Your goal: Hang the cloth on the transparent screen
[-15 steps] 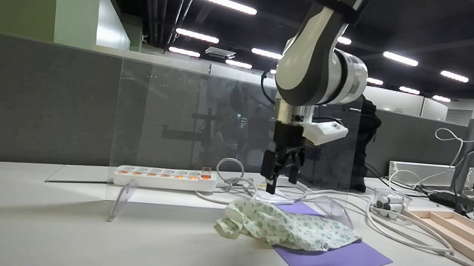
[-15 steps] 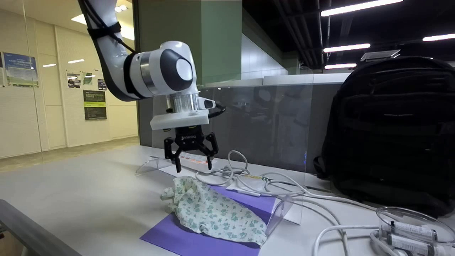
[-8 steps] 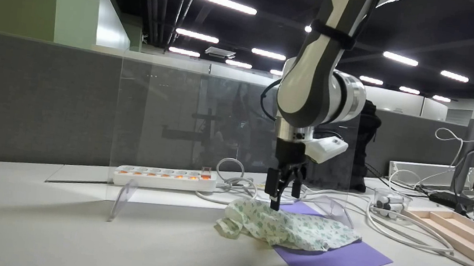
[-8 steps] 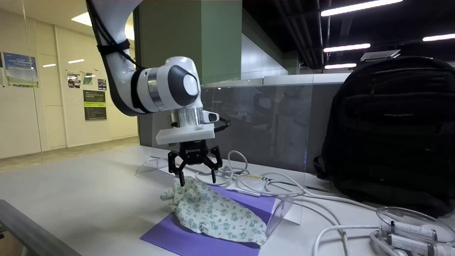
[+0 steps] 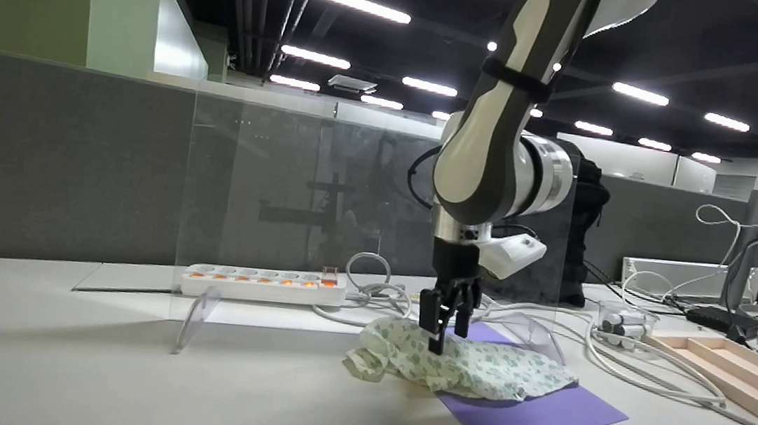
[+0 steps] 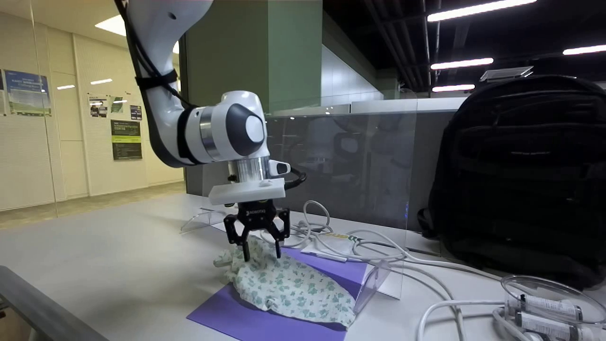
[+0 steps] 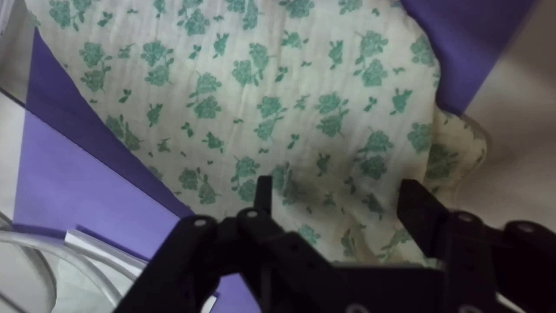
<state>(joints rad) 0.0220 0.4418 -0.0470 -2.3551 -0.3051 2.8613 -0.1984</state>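
Beneath the fingers [image 5: 435, 344] in an exterior view, the white cloth with green floral print [image 5: 468, 370] lies rumpled, partly on a purple sheet [image 5: 533, 422] and partly on the white bench [image 5: 88, 365]. Behind the fingers the transparent screen [image 5: 270, 180] stands upright on clear feet [image 5: 196, 320]; through it, left of the fingers, shows a white power strip [image 5: 261, 290]. Well right of the fingers is a pale divided tray [image 5: 735, 380]. Far right of the fingers in an exterior view stands a black backpack [image 6: 521, 189], and near it a clear round container [image 6: 511, 299] holds labelled cylinders [image 6: 551, 307]. The fingers there are parted, a fair gap between their tips, over the raised end of the cloth, and grip nothing; whether a tip touches the fabric I cannot tell. From below the fingers the cloth runs rightward to just beside a foot of the screen. Beyond the fingers in the wrist view, and in the gap between them, spreads the same cloth, creased near the tips; the purple sheet shows left and upper right of them, and a white cable [image 7: 43, 243] curves at lower left.
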